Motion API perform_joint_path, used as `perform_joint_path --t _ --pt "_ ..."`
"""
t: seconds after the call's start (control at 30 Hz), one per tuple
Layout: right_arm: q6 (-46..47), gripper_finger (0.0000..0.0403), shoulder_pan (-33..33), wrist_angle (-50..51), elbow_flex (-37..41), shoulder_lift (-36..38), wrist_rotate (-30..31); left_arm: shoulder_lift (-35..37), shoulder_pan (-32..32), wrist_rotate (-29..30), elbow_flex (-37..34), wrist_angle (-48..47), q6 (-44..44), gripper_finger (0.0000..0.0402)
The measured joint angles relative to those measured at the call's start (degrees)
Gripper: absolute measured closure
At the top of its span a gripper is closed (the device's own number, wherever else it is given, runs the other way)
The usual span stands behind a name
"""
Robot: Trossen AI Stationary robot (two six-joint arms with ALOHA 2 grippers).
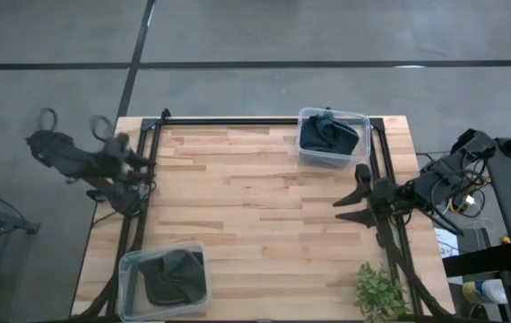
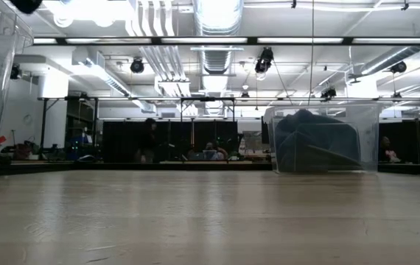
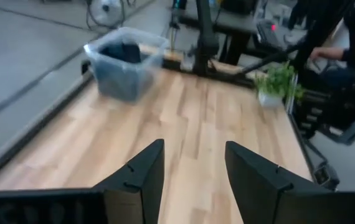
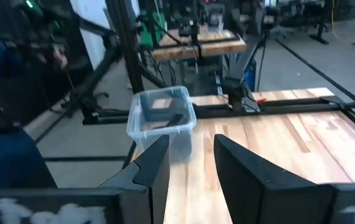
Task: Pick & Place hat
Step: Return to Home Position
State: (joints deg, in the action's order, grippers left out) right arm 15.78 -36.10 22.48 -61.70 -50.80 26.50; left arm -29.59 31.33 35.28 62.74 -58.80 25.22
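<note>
Two dark hats show, each lying crumpled inside a clear plastic bin. One bin stands at the table's far right corner and also shows in the low view and the left wrist view. The other bin stands at the near left corner, seen in the right wrist view. My left gripper hovers open at the table's left edge. My right gripper hovers open near the right edge, nearer than the far bin. Neither touches anything.
A small green plant stands at the table's near right corner. A black frame rail runs along the far edge, and rails run down both sides. The bare wooden middle of the table lies between the two arms.
</note>
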Motion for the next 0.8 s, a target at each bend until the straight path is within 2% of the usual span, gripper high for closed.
perform_joint_path --t 0.17,0.33,0.6,0.8 --pt "-1.72 0.0284 0.00 -9.41 9.24 3.98 -0.17 7.34 0.00 -3.30 -11.34 4.97 1.48 0.0239" --pt "-2.98 0.0284 0.03 -16.43 17.13 7.33 -2.04 12.51 0.02 -3.51 -19.42 7.95 2.04 0.0239" --pt "-4.02 0.0284 0.16 -24.01 26.97 12.93 -2.62 20.94 0.02 -3.27 -28.13 14.36 0.86 0.0239" --pt "-4.01 0.0284 1.87 -32.94 34.81 16.25 -3.16 21.26 0.01 -5.38 -33.99 23.82 -1.32 0.0239"
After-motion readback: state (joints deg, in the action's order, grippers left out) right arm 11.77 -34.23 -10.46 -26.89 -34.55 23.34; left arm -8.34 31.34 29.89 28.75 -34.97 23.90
